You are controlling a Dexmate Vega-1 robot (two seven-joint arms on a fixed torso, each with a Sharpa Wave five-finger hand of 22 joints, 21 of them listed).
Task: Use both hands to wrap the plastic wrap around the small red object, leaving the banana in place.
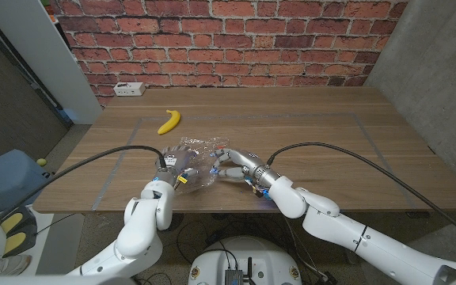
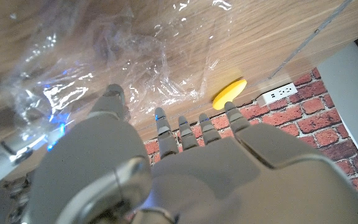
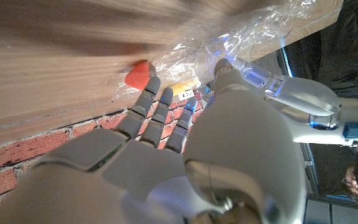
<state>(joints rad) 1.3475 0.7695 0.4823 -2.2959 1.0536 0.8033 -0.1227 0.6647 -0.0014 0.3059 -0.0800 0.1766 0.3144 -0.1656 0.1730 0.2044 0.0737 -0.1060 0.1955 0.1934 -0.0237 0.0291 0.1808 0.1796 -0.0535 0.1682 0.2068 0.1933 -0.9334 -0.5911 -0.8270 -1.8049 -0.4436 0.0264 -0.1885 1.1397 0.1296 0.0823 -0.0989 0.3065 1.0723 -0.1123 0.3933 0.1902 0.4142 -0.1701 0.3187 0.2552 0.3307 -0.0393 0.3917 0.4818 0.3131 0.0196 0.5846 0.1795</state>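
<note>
Both hands are at the near middle of the wooden table (image 1: pixel 307 119), working the crumpled sheet of plastic wrap (image 1: pixel 200 150) from either side. Your left hand (image 1: pixel 171 168) is against the left part of the wrap; whether it actually pinches film or only touches it, the views do not settle. Your right hand (image 1: pixel 234 164) reaches in from the right with fingers extended toward the film; again, an actual hold cannot be confirmed.

The small red object (image 3: pixel 138 75) shows in the right wrist view just beyond the right fingertips (image 3: pixel 153 83), at the edge of the film and apparently not yet covered. In the head view it is hidden among wrap and fingers.

Recommendation, as a judgement: get a definite pinch on one edge with the left hand, hold that edge low on the table, and draw the opposite edge over the object with the right hand. Thin film will likely cling and bunch, so keep it taut and move slowly.

Surroundings: the banana (image 1: pixel 169 121) lies well apart toward the far left, clear of both hands; keep trailing wrap from dragging toward it. A white power strip (image 1: pixel 129 89) sits at the far edge by the brick wall (image 1: pixel 236 39). Nothing else obstructs the fold
</note>
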